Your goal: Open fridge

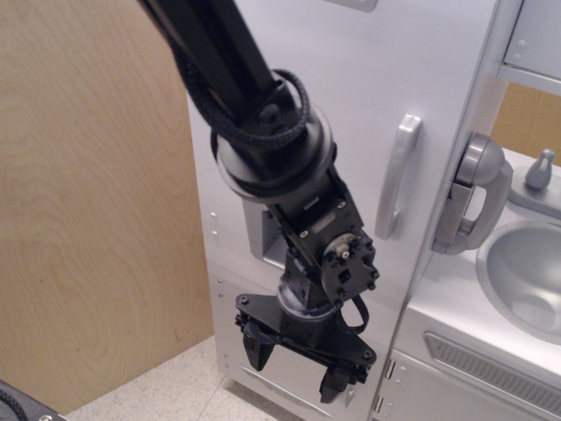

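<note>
Behind your arm stands the fridge (351, 96), tall and upright, filling the middle of the view with its white door shut and facing you. Its grey bar handle (397, 175) runs vertically near the door's right edge. To the right sits the low unit with a silver sink (526, 276). Your gripper (302, 367) hangs low before the door, pointing down, fingers spread and holding nothing.

wall: light plywood panel (96, 193) with wavy grain fills the left third of the frame
floor: pale speckled tiles (162, 390) at lower left, meeting the panel
furniture: low white unit (456, 307) at right with silver sink (526, 276) and grey tap (478, 193)
light: even, soft
</note>
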You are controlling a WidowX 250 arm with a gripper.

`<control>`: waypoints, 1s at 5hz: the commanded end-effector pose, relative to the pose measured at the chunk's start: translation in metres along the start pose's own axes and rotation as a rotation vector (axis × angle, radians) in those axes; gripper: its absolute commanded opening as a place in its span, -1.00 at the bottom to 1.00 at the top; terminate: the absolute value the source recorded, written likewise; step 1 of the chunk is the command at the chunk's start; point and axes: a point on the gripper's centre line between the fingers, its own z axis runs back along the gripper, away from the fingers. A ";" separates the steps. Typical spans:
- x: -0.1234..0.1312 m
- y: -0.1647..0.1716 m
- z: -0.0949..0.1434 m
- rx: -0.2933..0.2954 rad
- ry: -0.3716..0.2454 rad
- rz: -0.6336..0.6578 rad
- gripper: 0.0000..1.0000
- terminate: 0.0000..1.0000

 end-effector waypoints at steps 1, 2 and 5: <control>0.000 0.000 0.000 0.000 0.000 0.000 1.00 -1.00; 0.016 -0.026 0.006 -0.002 -0.052 0.059 1.00 -1.00; 0.075 -0.039 0.049 0.005 -0.224 0.090 1.00 -1.00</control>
